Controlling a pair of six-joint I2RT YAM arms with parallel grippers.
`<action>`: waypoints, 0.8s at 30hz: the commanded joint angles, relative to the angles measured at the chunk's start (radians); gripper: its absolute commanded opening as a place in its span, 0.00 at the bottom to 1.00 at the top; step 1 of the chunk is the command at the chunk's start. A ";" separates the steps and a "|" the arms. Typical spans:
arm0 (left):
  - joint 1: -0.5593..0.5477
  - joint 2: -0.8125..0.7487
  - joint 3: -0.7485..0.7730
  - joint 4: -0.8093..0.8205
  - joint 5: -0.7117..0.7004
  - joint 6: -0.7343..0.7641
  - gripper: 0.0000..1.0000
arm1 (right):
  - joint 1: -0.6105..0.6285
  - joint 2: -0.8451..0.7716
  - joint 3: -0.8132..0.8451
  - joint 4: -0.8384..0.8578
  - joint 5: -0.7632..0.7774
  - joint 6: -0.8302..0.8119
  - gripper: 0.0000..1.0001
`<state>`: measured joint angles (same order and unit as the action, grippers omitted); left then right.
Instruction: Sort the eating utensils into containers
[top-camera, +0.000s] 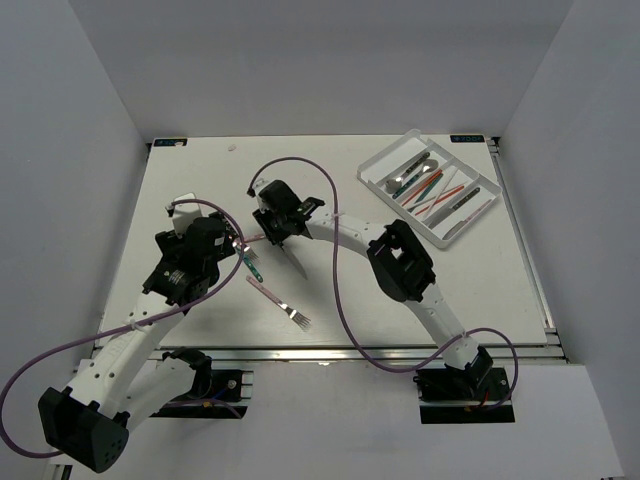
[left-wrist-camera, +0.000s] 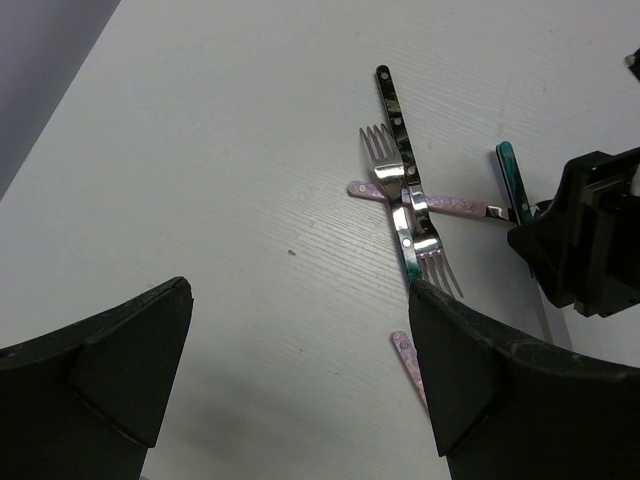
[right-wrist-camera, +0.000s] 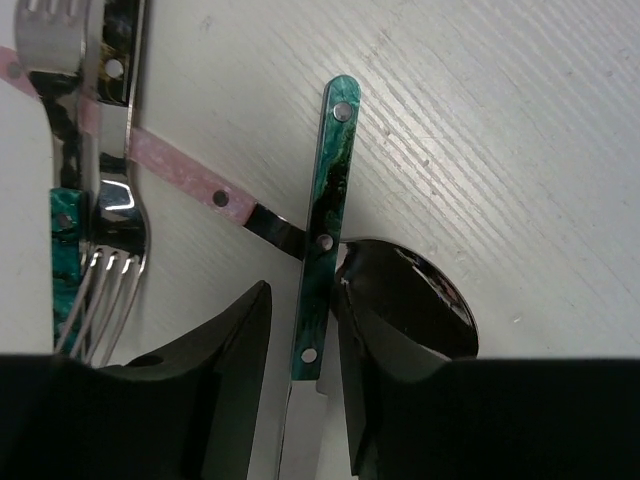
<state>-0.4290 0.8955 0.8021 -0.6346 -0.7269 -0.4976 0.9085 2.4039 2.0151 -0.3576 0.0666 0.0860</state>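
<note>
Grey walls close in a white surface (top-camera: 200, 180) in the top external view. A clear tray (top-camera: 378, 165) sits angled at the far right, with sorted utensils (top-camera: 425, 185) lying along its compartments. Both arms reach to the middle-left of the surface, where the left jaws and the right jaws meet over a small heap of cutlery. From up here neither opening can be read. A pink-handled fork (top-camera: 278, 300) lies alone nearer the bases.

From the left wrist, the left jaws stand wide apart with nothing between them, and the dark fingers (left-wrist-camera: 110, 370) hang over bare surface. Beyond them lies the heap. A dark-handled fork (left-wrist-camera: 393, 110) and a teal-handled fork (left-wrist-camera: 380, 155) lie head to tail, touching. Both cross a pink-handled utensil (left-wrist-camera: 450, 207). Just right of them a teal-handled knife (left-wrist-camera: 512, 175) runs in under the black body of the right arm's wrist (left-wrist-camera: 590, 240).

From the right wrist, the right jaws are narrowly parted and straddle the teal-handled knife (right-wrist-camera: 330, 170) low on its handle. One finger (right-wrist-camera: 400, 330) sits against the handle. A thin strip of surface shows between the handle and the other finger, so the grip is not closed. The knife lies over the metal neck of the pink-handled utensil (right-wrist-camera: 175, 170). The two forks lie at the left edge.
</note>
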 joint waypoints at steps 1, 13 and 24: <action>0.004 -0.004 0.025 0.016 0.021 0.010 0.98 | -0.002 0.027 0.062 -0.023 0.016 -0.040 0.39; 0.004 -0.004 0.025 0.024 0.049 0.021 0.98 | -0.002 0.014 0.004 -0.001 0.038 -0.037 0.18; 0.004 -0.017 0.023 0.026 0.050 0.021 0.98 | -0.043 -0.271 -0.218 0.121 -0.089 0.085 0.00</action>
<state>-0.4290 0.8955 0.8021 -0.6205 -0.6830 -0.4854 0.8955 2.2971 1.8446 -0.3222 0.0483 0.1043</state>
